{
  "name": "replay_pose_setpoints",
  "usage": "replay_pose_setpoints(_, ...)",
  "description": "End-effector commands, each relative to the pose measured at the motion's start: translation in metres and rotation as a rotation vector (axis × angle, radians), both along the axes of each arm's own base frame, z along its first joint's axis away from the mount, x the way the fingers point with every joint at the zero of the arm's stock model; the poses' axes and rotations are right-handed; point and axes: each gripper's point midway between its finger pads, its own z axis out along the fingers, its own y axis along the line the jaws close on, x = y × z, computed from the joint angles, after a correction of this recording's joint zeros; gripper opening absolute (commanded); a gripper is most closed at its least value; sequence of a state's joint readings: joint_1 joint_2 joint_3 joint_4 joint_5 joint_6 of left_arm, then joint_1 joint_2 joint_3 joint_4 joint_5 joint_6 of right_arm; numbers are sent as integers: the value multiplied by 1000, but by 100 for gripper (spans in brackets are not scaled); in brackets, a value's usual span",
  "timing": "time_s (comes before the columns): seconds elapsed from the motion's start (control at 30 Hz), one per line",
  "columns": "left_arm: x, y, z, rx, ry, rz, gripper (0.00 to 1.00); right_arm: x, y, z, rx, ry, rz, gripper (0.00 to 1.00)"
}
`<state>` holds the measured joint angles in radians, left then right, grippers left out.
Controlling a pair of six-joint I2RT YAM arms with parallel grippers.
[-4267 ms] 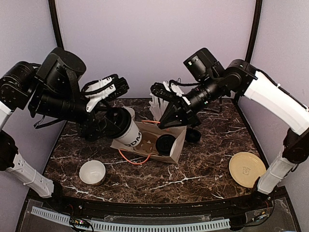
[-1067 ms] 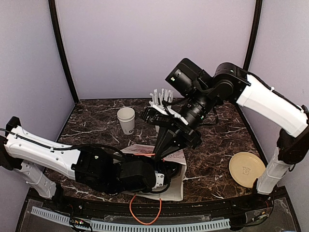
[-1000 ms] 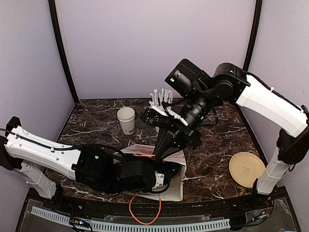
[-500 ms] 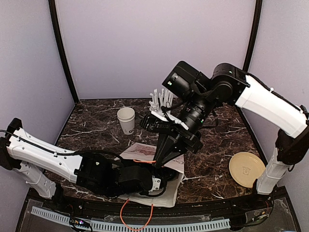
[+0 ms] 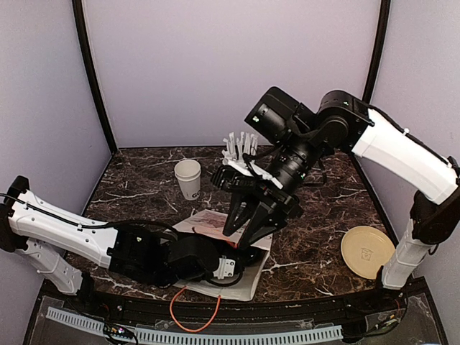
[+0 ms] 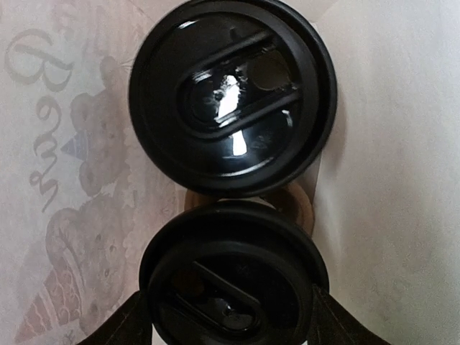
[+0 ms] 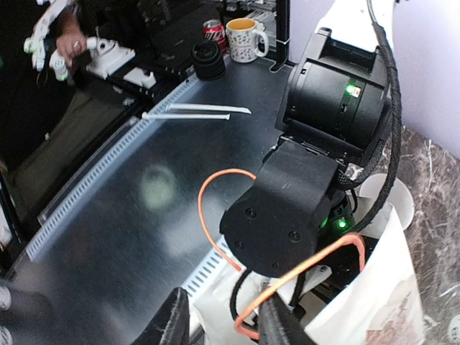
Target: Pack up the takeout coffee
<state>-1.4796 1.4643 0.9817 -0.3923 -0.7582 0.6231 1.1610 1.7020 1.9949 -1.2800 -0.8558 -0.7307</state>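
Coffee cup (image 6: 231,93) beside second coffee cup (image 6: 233,280), apparently inside paper bag (image 6: 392,180)

The upper cup (image 6: 231,93) and lower cup (image 6: 233,277) sit side by side inside the white bag (image 6: 388,180). Only their round black lids show.

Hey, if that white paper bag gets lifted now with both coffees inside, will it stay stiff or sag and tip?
Likely stiff: the paper bag looks smooth and firm on the table. Probably bottom-heavy too, since the upper cup and lower cup sit inside. The thin orange handle seems limp, so the bag might swing or tilt.
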Motion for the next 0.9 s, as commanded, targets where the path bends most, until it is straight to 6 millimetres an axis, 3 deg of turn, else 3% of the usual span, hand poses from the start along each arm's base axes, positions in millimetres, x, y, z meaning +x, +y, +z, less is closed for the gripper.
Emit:
replay_pose_setpoints(0.0,5,2,7,-43,-4,-8,47,14,-9,21,57,-34,-37,43)
replay_pose_setpoints(0.1,7,2,7,-53,-1,-8,47,24,-15,26,70,-58,-62,51)
replay_pose_setpoints(0.2,9,2,6,-61,7,-6,47,44,-20,31,84,-80,-120,50)
replay_pose_setpoints(0.27,11,2,5,-70,15,0,47,67,-28,35,103,-78,-177,50)
replay_pose_setpoints(0.33,12,3,5,-76,25,4,47,104,-40,35,128,-57,-269,48)
replay_pose_setpoints(0.43,15,2,5,-91,44,6,47,150,-54,19,138,18,-382,45)
replay_pose_setpoints(0.53,19,2,4,-101,74,8,47,179,-68,-2,128,107,-446,45)
replay_pose_setpoints(0.7,31,0,5,-124,193,45,47,200,-91,-20,108,211,-477,47)
replay_pose_setpoints(0.87,37,-3,-8,-94,292,68,46,203,-110,-29,93,265,-482,47)
